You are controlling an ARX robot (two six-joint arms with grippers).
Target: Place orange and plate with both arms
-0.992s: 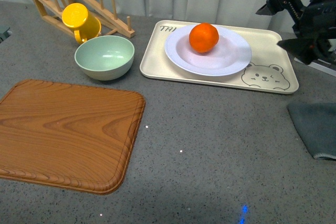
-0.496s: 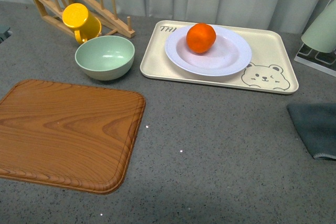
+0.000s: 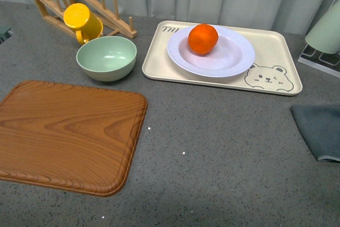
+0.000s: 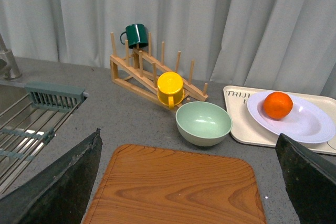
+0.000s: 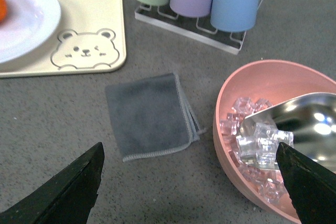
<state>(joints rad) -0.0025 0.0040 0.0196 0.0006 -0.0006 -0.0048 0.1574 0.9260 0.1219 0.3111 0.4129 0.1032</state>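
Front view shows orange [image 3: 203,39] on plate [image 3: 211,51], no arms; wrist views show both grippers spread.

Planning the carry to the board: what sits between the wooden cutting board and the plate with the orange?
In the front view, bare grey countertop and the cream tray's near rim separate the board from the plate; the green bowl stands just left of that line.

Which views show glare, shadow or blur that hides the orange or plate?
Front view: even soft light, orange and plate sharp, with a mild sheen on the plate. Left wrist view: both sharp, dark fingers fill the corners. Right wrist view: plate cut off at the edge, bright glare on the scoop.
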